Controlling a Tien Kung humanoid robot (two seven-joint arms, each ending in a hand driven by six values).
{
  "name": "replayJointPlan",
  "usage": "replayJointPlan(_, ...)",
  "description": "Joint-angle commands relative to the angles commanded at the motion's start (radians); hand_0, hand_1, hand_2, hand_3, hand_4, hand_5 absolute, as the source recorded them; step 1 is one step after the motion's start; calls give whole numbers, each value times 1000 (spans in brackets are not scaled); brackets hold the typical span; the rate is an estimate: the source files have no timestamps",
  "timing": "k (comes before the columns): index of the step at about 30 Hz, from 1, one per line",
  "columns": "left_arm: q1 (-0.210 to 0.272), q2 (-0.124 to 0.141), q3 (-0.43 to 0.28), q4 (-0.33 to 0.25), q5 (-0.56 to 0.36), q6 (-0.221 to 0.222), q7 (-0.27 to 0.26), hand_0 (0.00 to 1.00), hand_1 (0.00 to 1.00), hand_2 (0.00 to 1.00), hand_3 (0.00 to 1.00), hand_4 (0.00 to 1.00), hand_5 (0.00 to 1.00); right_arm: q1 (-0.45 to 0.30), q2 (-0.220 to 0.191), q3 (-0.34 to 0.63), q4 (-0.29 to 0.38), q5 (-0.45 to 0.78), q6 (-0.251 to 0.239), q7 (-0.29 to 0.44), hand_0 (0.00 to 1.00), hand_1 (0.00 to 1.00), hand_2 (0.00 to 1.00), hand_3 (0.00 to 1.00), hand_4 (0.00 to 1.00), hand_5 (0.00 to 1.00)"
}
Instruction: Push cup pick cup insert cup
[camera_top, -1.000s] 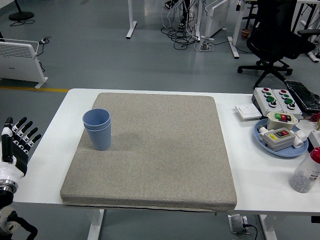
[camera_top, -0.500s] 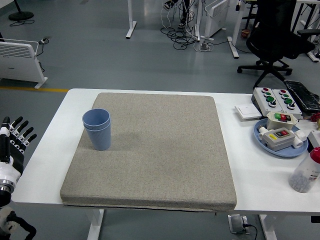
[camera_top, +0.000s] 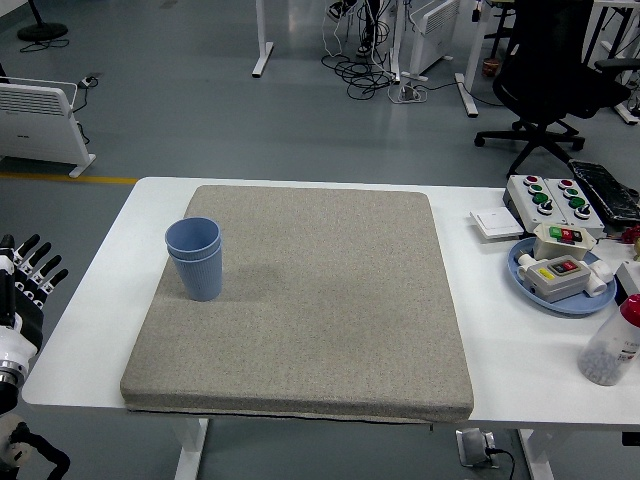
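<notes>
Two blue cups, one nested inside the other, stand upright on the left part of the grey mat. My left hand is off the table's left edge, well left of the cups, with its fingers spread and holding nothing. My right hand is out of view.
At the right of the white table lie a blue plate with switch boxes, a button box, a small white box and a clear bottle with a red cap. An office chair stands beyond the table.
My left hand has drawn back leftward and slightly down, away from the table's edge. The cups have not moved.
</notes>
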Motion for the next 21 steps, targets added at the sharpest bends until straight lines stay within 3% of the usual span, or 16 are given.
replayJointPlan(21, -3, -2, 7, 7, 2, 3, 0, 783, 845, 873, 852, 690, 998, 0, 0, 3, 1, -5, 0, -1, 716, 639, 670, 603, 176, 416)
